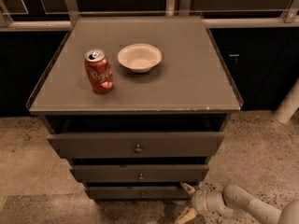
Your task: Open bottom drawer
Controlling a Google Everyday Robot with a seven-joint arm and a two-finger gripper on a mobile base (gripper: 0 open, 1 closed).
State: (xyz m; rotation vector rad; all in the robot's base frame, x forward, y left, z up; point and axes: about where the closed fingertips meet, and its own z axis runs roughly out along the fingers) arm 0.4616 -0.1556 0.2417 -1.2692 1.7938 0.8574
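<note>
Your gripper (187,201) sits at the bottom drawer (121,192)'s right end, fingers wide apart. The arm (254,205) runs out of view.

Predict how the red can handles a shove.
The red can stands upright, tall and narrow: it probably tips easily, then rolls. Its top looks opened, so it is possibly light. The tool, open, sits low at the right end of the bottom drawer, far from the can.
</note>
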